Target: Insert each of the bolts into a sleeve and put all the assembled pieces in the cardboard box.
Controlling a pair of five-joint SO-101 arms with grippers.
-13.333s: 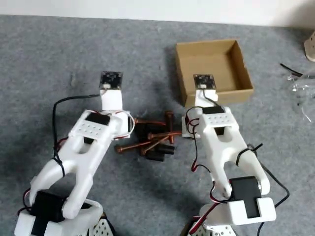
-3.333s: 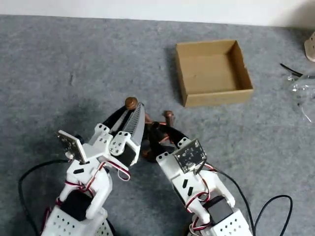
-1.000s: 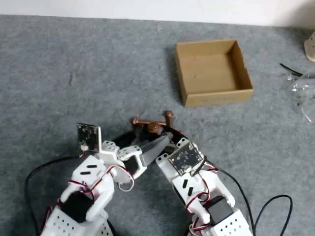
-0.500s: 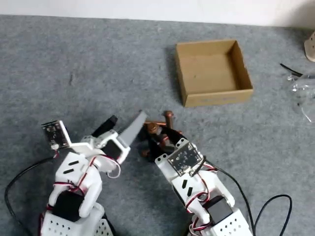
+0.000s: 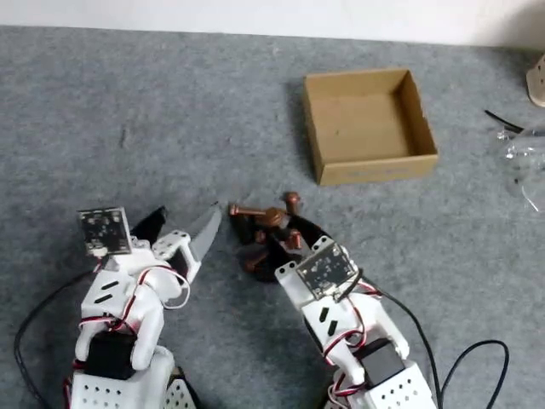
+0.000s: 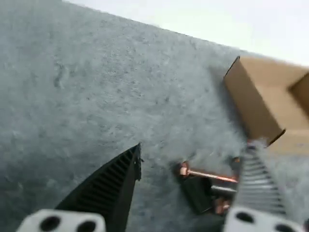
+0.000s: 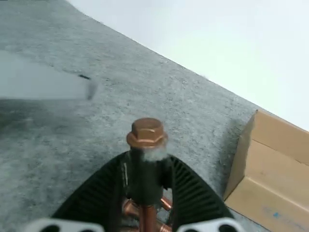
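The right gripper (image 7: 146, 162) is clamped on one black sleeve (image 7: 145, 181) with a bolt (image 7: 147, 132) seated in it. The bolt's long axis runs along the fingers, with its head standing past the tips. The left gripper (image 5: 189, 213), lower left in the high view, has its jaws wide apart and holds nothing.

We judge a release to be next. The cardboard box (image 5: 372, 169) lies up and to the right of the held piece, well apart, and the right arm is nearer.

We count one box with nothing in it, one held assembly, and at least three loose bolts (image 5: 247, 209) between the grippers. We cannot count the loose sleeves.
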